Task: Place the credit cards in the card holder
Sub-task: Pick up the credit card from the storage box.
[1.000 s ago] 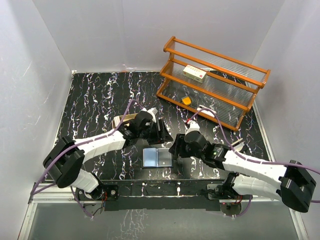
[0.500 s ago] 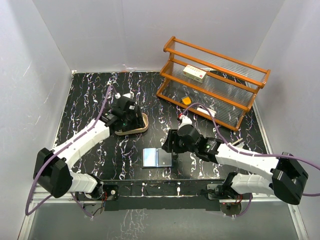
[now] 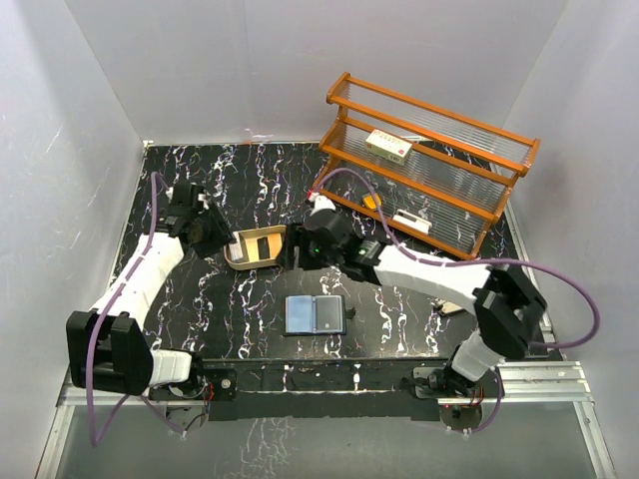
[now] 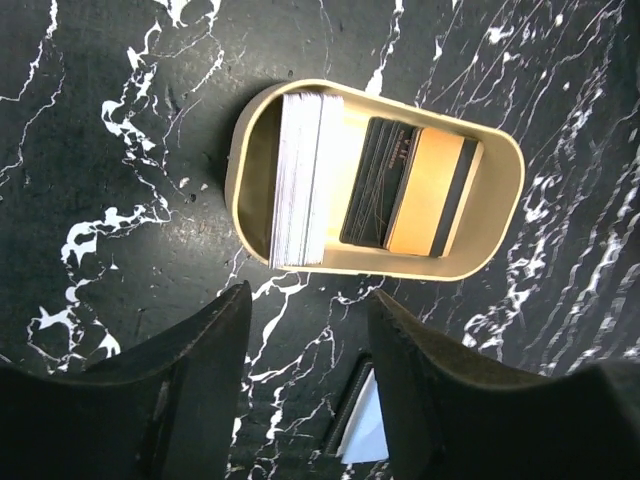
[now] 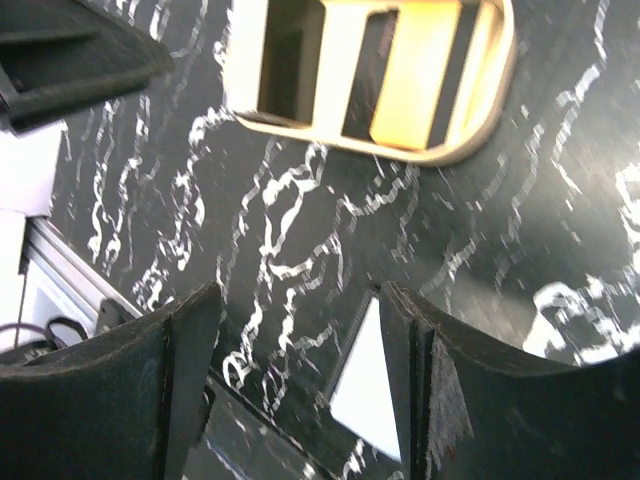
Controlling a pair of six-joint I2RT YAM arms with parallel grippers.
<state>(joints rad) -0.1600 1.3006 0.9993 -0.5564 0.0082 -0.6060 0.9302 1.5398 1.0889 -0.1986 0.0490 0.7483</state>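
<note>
The card holder (image 3: 315, 314) lies open on the black marbled table, pale blue-grey inside up; a corner of it shows in the left wrist view (image 4: 365, 435) and in the right wrist view (image 5: 370, 400). The credit cards lie in a tan oval tray (image 3: 240, 261): a pale stack (image 4: 305, 180), a dark card (image 4: 375, 185) and a tan card with a dark stripe (image 4: 430, 195). My left gripper (image 3: 220, 238) is open and empty just left of the tray (image 4: 250, 140). My right gripper (image 3: 296, 253) is open and empty just right of the tray (image 5: 480, 110), behind the card holder.
A wooden three-shelf rack (image 3: 429, 180) stands at the back right, with a white-and-red box (image 3: 388, 146) on its middle shelf, an orange object (image 3: 371, 201) and a white item (image 3: 409, 222) lower down. White walls close in the table on three sides.
My left gripper has drawn back to the left, off the tray, which now shows its cards. My right gripper has swung from beside the card holder up and left to the tray.
</note>
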